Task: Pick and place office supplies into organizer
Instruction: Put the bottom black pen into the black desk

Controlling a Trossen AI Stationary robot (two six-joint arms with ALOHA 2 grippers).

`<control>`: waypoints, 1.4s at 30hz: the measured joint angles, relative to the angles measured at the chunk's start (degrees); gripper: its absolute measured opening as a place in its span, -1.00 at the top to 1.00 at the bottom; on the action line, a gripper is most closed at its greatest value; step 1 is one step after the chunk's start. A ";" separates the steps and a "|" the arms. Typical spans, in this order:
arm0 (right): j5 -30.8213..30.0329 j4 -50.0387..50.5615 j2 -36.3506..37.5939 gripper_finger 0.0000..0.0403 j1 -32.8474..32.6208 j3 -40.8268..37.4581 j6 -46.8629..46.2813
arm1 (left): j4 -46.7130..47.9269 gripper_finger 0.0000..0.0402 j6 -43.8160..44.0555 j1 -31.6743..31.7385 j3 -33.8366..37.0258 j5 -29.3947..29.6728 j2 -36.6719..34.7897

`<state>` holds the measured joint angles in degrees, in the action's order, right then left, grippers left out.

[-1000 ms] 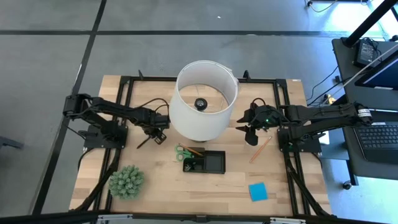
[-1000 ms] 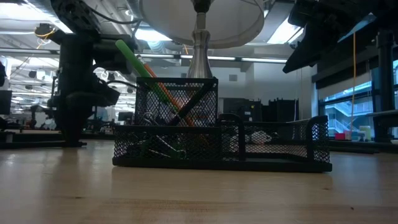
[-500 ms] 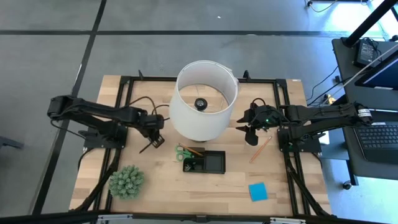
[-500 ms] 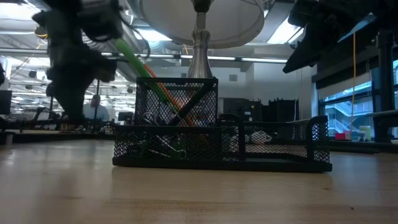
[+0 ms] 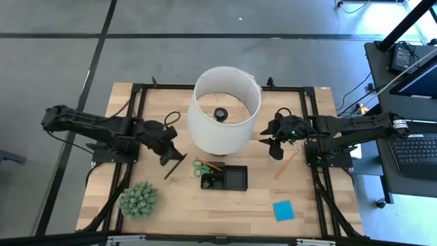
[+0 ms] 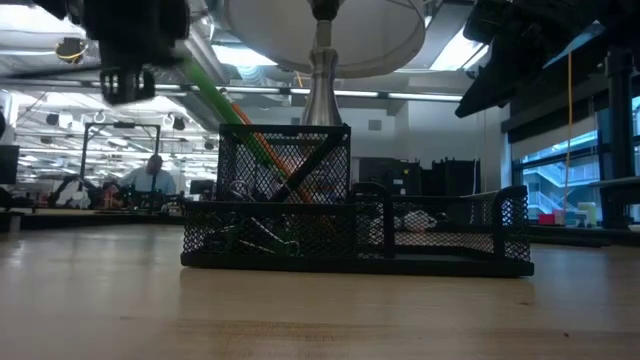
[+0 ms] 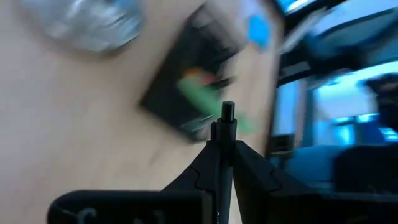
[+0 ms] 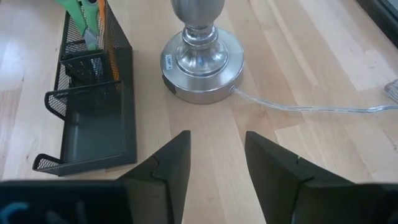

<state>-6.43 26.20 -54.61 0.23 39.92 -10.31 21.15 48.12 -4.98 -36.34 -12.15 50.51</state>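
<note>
The left gripper clamps a thin dark pen, its long axis running from 1 o'clock to 7 o'clock, at 9 o'clock of the organizer. The green-handled scissors and an orange pencil stand in the organizer's taller compartment; the low one looks bare. The right gripper, fingers apart, hovers near another orange pencil. The blue sticky-note pad lies at 4 o'clock of the organizer.

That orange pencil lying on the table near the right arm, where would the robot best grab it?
Mid-shaft, from straight above, fingers set across its length. The orange pencil lies flat and diagonal on bare wood, clear of the organizer, so both sides seem free. The open right gripper is nearest; the left gripper holds a dark pen.
</note>
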 joint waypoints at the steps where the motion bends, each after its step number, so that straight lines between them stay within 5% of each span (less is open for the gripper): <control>1: 0.01 0.07 0.00 0.24 0.00 0.00 -0.01 | -1.88 0.88 0.04 -0.87 0.00 0.22 -0.98; 16: 0.65 0.77 0.00 0.24 0.00 0.00 -3.62 | -29.28 0.88 -17.48 -14.12 -0.04 17.72 -4.26; 28: 12.12 -7.98 0.00 0.24 -2.82 0.00 -11.68 | -50.60 0.88 -27.93 -23.23 -0.04 25.22 7.97; 34: 12.10 -7.78 0.00 0.24 -6.09 0.00 -12.15 | -63.61 0.88 -36.17 -29.02 -0.04 35.59 17.63; 42: 12.06 -7.79 0.00 0.24 -8.76 0.00 -14.96 | -82.08 0.88 -53.23 -35.02 -0.04 57.48 28.83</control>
<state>5.64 18.40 -54.61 -8.53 39.92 -25.26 -60.93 -5.11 -40.00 -36.38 45.32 79.34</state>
